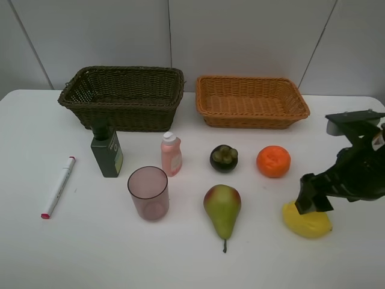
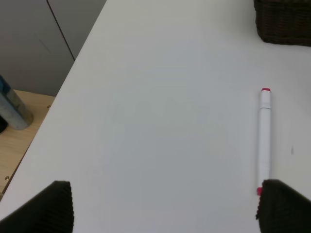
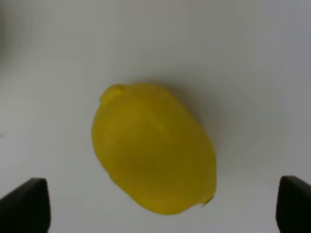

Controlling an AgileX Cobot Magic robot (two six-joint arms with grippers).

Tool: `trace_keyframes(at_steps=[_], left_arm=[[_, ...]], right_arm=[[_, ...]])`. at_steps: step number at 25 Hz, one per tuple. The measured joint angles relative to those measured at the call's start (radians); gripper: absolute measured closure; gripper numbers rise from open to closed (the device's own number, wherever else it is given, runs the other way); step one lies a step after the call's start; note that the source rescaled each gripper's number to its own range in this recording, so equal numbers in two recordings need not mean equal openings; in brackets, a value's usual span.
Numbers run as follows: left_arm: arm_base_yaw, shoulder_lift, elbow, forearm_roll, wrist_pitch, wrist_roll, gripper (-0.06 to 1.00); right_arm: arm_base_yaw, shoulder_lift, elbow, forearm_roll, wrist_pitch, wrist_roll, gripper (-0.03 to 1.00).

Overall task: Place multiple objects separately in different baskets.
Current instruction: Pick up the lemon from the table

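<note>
right wrist showed the gripper (image 3: 159, 206) wide open over the lemon (image 3: 153, 148), which could've rolled away if pinched off-centre.

surface: flat white surface (image 1: 90, 253), matte
backdrop: pale grey wall panels (image 1: 240, 36), thin seams
off-edge: light wooden floor (image 2: 19, 145)
on floor: blue-grey cylinder (image 2: 12, 109), blurred

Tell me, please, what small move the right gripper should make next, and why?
Probably lower the right gripper straight down around the yellow lemon, ready to close on it. Its jaws stand wide open, and the wrist view shows the lemon lying on the table between them, not yet gripped.
</note>
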Motion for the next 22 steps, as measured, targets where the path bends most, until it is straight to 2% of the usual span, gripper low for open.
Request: trace_keyframes(at_steps=[5,14,22], left_arm=[[0.0,0.0,0.0,0.0,0.0,0.0,-0.05],[0.0,0.0,0.0,0.0,0.0,0.0,-0.05],[0.0,0.0,0.0,0.0,0.0,0.0,-0.05]], right_arm=[[0.05,0.0,0.027,-0.035,-0.051,-0.009,0.02],[0.052,0.005,0.07,-0.101,-0.1,-0.04,0.02],[0.059,0.125,0.08,-0.089,-0.154,-0.094,0.02]])
